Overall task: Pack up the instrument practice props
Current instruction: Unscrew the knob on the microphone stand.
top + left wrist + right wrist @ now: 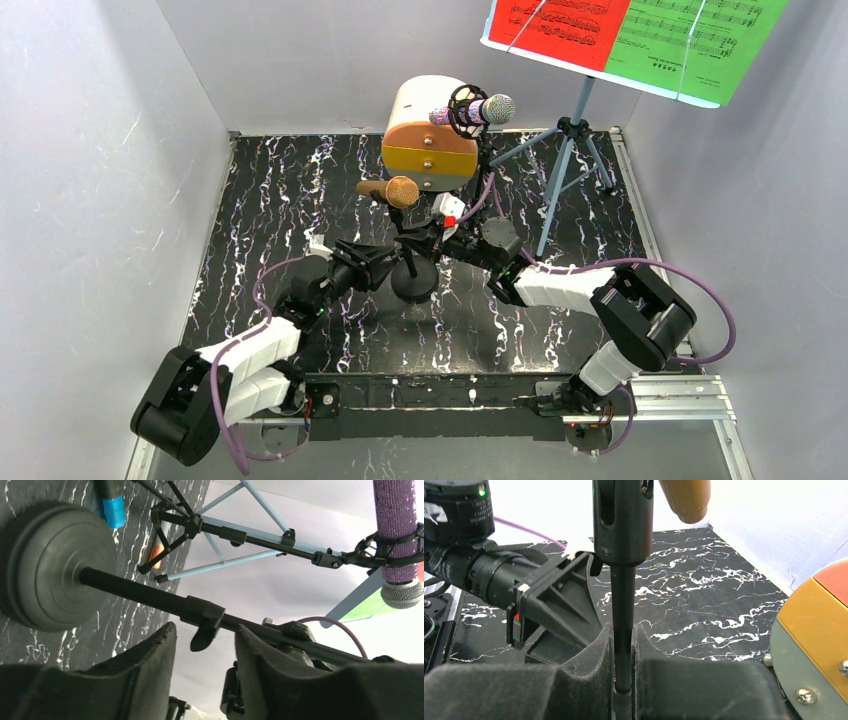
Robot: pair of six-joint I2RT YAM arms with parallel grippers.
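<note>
The gold microphone (pixel 400 190) sits in the clip of a black stand with a round base (pixel 413 283). My right gripper (pixel 432 240) is shut on the stand's pole (pixel 623 605); the mic's gold tail (pixel 684 497) shows above. My left gripper (pixel 385 265) is open beside the same pole, its fingers (pixel 150 655) on either side of the pole's clamp knob (pixel 202 625), not touching. The silver-headed purple microphone (pixel 475 110) hangs in a black tripod's mount (pixel 395 550). The pale-blue tripod (pixel 565 170) carries the red sheet (pixel 560 25) and green sheet (pixel 690 40).
The round cream-and-orange drawer cabinet (pixel 430 135) stands just behind the gold mic and close to my right wrist (pixel 819 630). The black tripod's legs (pixel 170 535) and the blue tripod's legs (pixel 225 527) spread at back right. White walls enclose the marbled black table (pixel 270 200).
</note>
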